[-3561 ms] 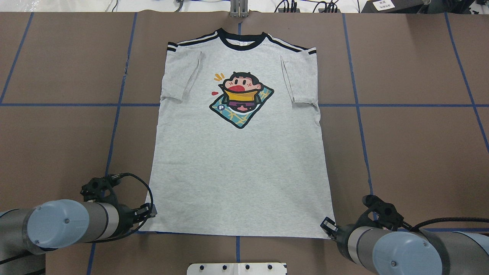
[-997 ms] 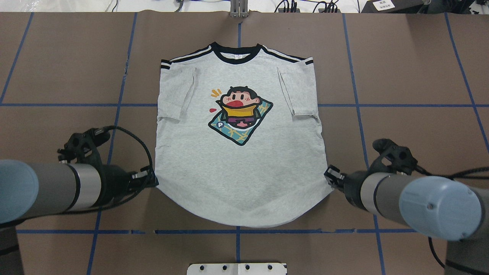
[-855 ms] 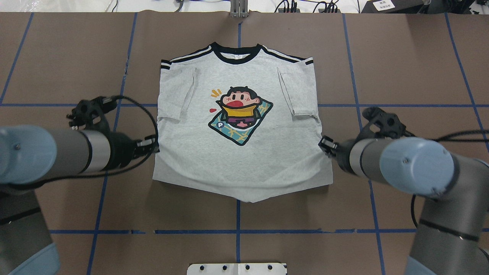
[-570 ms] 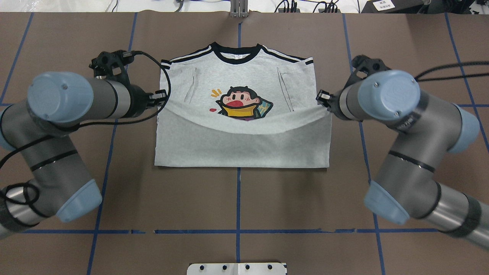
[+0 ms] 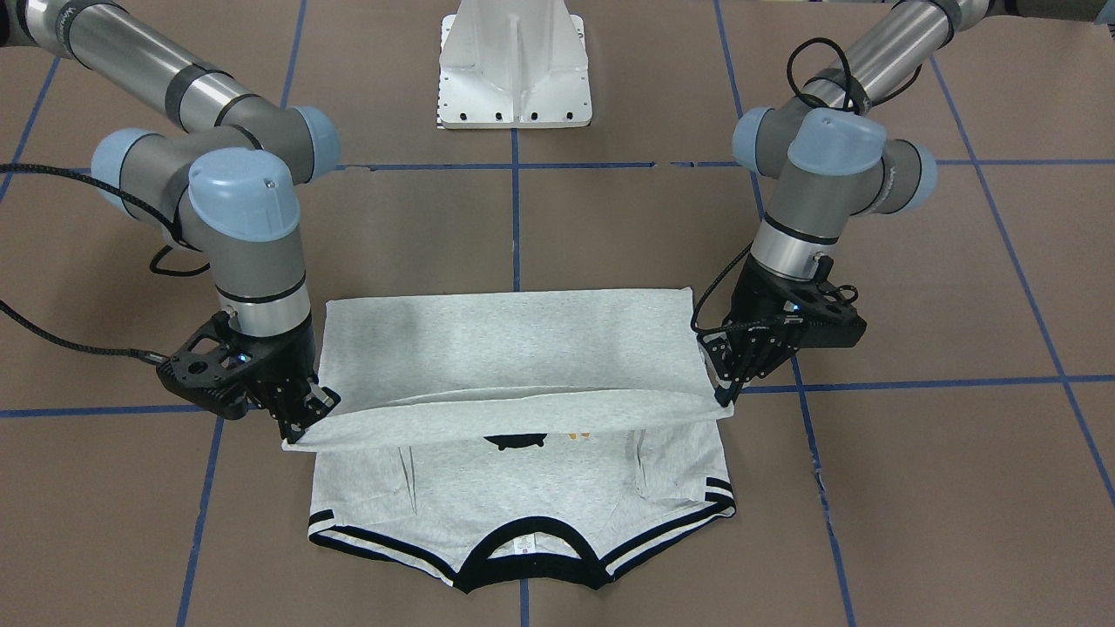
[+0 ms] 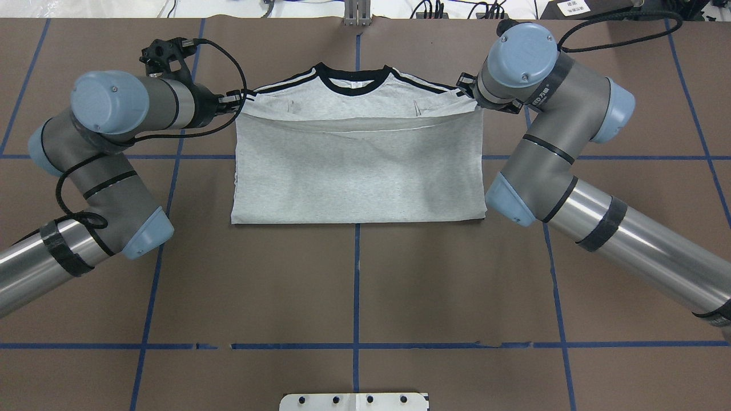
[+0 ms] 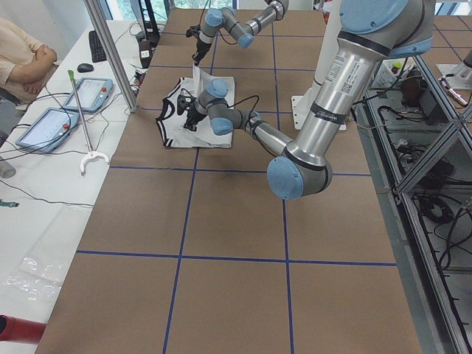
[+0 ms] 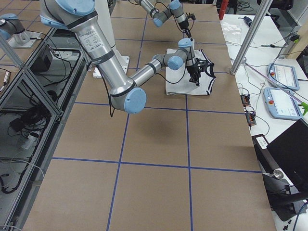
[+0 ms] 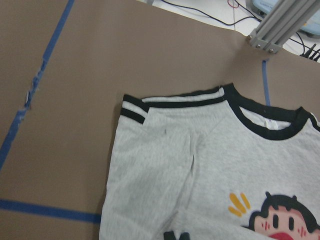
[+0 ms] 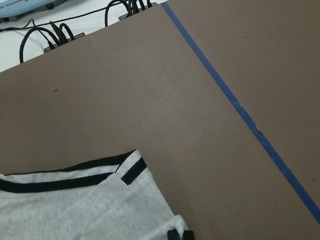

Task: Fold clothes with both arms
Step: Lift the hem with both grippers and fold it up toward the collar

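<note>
The hem (image 5: 514, 405), carried up from the table's (image 6: 354, 285) near edge, is now hanging just short of the collar (image 6: 354, 78) while the left gripper (image 5: 725, 394) and right gripper (image 5: 303, 422) are pinching its corners, halving the T-shirt (image 6: 354, 177) lying mid-table; lowering and letting go should follow.

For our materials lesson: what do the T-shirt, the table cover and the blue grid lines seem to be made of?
T-shirt: soft knit fabric, probably cotton jersey, matte heather grey; it sags between the lifted corners.
Table cover: probably brown paper or card, matte, flat, no sheen.
Blue grid lines: likely adhesive tape; a torn, nicked edge shows.
</note>
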Robot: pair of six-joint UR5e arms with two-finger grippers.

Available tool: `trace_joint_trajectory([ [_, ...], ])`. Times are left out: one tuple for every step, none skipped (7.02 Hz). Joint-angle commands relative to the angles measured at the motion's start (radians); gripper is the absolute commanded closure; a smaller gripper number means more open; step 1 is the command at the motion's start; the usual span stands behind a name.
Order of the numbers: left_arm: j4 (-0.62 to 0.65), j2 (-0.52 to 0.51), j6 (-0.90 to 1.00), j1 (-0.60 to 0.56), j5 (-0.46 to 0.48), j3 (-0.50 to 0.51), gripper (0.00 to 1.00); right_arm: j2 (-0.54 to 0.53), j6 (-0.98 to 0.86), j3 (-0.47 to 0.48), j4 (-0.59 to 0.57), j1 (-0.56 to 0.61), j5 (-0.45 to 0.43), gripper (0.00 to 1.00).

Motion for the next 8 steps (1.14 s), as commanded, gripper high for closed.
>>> trace_joint_trajectory([
  [-0.16,-0.039,0.002,-0.001,0.004,0.155,1.0,0.071,-0.005,-0.19,0.123,0.008,-0.001,1.0],
  [-0.189,-0.071,0.002,-0.001,0.012,0.22,0.83,0.071,-0.007,-0.213,0.157,0.011,-0.001,1.0],
  [-0.222,-0.091,0.0,-0.002,0.045,0.268,0.82,0.077,-0.014,-0.221,0.177,0.016,-0.005,1.0],
  [-0.239,-0.095,0.002,-0.014,0.047,0.288,0.83,0.08,-0.02,-0.239,0.206,0.034,0.001,1.0],
  [-0.239,-0.096,0.003,-0.024,0.047,0.293,0.79,0.095,-0.039,-0.244,0.21,0.049,0.005,0.01],
  [-0.239,-0.098,0.023,-0.024,0.045,0.297,0.71,0.112,-0.06,-0.241,0.21,0.104,0.11,0.0],
  [-0.239,-0.098,0.031,-0.025,0.044,0.297,0.66,0.085,-0.106,-0.221,0.244,0.152,0.292,0.0],
  [-0.255,-0.098,0.031,-0.025,0.039,0.297,0.65,0.047,-0.09,-0.189,0.299,0.148,0.305,0.0],
])
